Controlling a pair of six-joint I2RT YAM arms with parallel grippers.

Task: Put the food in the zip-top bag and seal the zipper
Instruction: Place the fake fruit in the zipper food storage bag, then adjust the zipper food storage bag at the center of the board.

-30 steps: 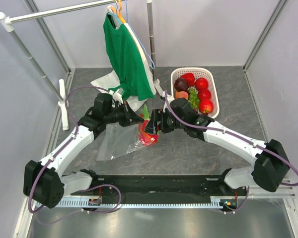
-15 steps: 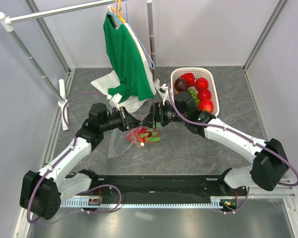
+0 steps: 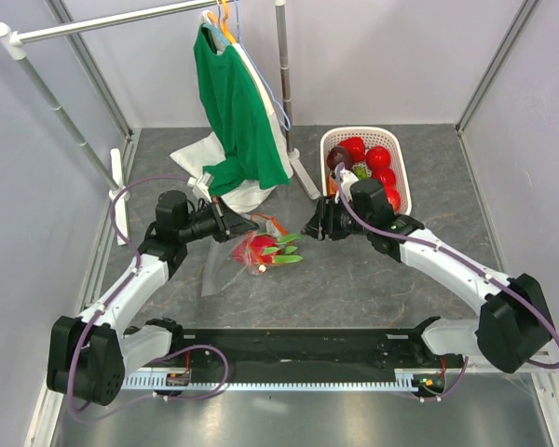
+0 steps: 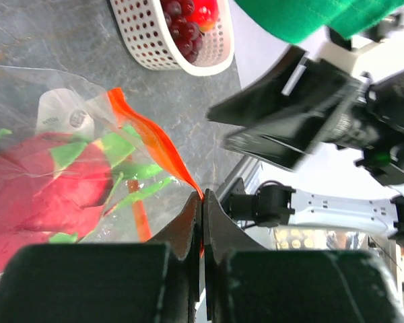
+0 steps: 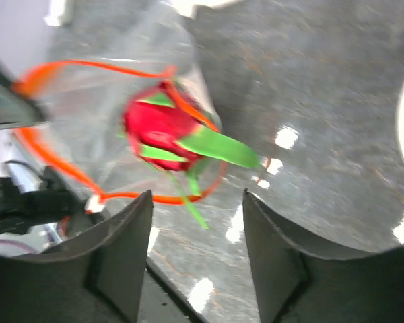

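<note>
The left claw (image 4: 202,202) was pinched tight on the orange zipper (image 4: 151,138) of the zip-top bag (image 4: 27,87), holding that edge raised. The right claw (image 5: 196,198) stood apart, gripping nothing, just off the bag's mouth. The dragon fruit (image 5: 158,128) lay inside the bag on the desk (image 3: 354,279).

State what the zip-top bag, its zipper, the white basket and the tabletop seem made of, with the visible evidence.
The zip-top bag: thin, clear, glossy plastic film; the dragon fruit shows through its creases.
The zipper: probably flexible orange-red plastic; it curls like ribbon.
The basket: likely moulded white plastic; regular holes, smooth rim.
The tabletop: grey, marbled, shiny with glare spots; material unclear.
</note>
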